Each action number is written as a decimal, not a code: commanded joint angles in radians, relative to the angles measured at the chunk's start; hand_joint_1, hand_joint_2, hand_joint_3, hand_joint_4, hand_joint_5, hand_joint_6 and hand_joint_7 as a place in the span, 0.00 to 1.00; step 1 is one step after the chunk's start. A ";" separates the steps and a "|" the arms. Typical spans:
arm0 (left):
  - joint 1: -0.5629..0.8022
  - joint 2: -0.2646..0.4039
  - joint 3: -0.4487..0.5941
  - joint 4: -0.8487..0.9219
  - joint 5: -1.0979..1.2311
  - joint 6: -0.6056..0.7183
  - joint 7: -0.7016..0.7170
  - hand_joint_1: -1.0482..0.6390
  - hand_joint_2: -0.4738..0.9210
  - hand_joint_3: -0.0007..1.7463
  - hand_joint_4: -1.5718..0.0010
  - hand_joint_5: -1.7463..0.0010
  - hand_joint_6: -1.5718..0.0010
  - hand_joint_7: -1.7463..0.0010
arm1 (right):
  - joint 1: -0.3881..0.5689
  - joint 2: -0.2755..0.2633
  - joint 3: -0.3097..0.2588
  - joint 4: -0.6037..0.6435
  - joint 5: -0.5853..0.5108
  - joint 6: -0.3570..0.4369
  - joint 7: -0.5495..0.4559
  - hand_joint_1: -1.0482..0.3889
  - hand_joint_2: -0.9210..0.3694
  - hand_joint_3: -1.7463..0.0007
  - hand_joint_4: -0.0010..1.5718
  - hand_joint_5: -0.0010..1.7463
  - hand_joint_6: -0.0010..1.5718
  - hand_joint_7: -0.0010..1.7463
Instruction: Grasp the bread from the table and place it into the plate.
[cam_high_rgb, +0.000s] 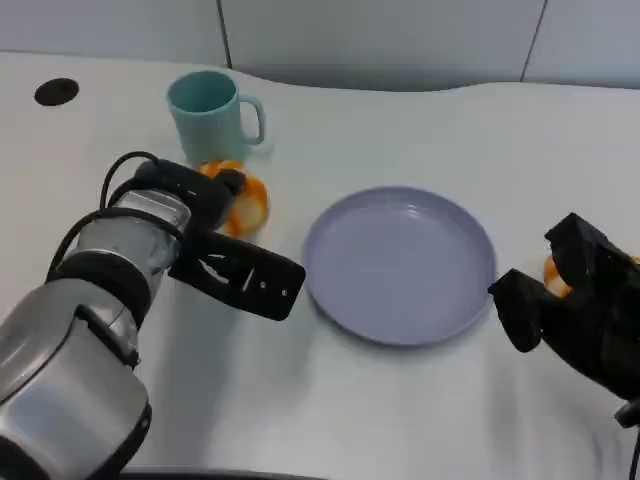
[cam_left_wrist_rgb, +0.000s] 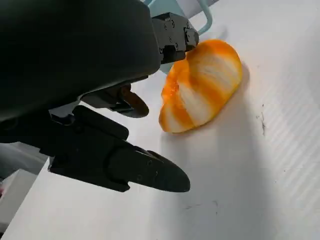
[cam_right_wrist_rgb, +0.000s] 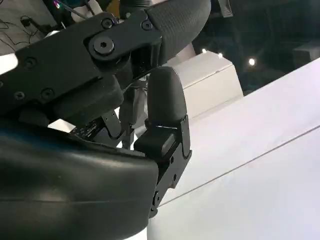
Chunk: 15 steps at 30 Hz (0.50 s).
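An orange-and-white bread (cam_high_rgb: 243, 203) lies on the white table in front of the teal mug (cam_high_rgb: 208, 112). My left hand (cam_high_rgb: 215, 235) hovers right over the bread, its fingers spread with nothing between them; the left wrist view shows the bread (cam_left_wrist_rgb: 202, 86) resting on the table just beyond the fingertips (cam_left_wrist_rgb: 176, 33), with the thumb (cam_left_wrist_rgb: 135, 167) apart from it. The lavender plate (cam_high_rgb: 400, 262) sits in the middle with nothing in it. To the plate's right my right hand (cam_high_rgb: 575, 305) has its fingers (cam_right_wrist_rgb: 166, 107) nearly closed, gripping nothing.
A small orange thing (cam_high_rgb: 554, 274) peeks out behind my right hand, mostly hidden. A round black hole (cam_high_rgb: 56, 91) marks the table's far left corner. A grey wall runs along the back edge.
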<state>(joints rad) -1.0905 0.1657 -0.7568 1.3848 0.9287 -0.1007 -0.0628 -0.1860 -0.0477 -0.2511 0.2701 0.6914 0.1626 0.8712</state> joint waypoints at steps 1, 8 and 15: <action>-0.018 0.006 -0.005 0.005 0.004 0.006 0.011 0.24 1.00 0.07 0.65 1.00 0.62 0.99 | 0.004 -0.017 -0.008 -0.010 0.004 -0.002 0.003 0.44 0.05 1.00 0.56 1.00 0.42 1.00; -0.010 0.007 -0.004 0.012 0.004 0.019 0.020 0.24 1.00 0.07 0.65 1.00 0.62 0.99 | 0.001 -0.017 -0.011 -0.004 0.009 -0.004 0.012 0.44 0.05 1.00 0.56 1.00 0.42 1.00; 0.003 0.008 -0.002 0.026 0.006 0.040 0.037 0.27 1.00 0.19 0.62 0.99 0.62 1.00 | -0.003 -0.015 -0.021 0.005 0.013 -0.006 0.031 0.45 0.05 1.00 0.54 1.00 0.43 0.99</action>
<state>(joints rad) -1.0901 0.1654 -0.7585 1.4040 0.9305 -0.0677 -0.0377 -0.1860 -0.0479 -0.2643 0.2718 0.6955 0.1625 0.8923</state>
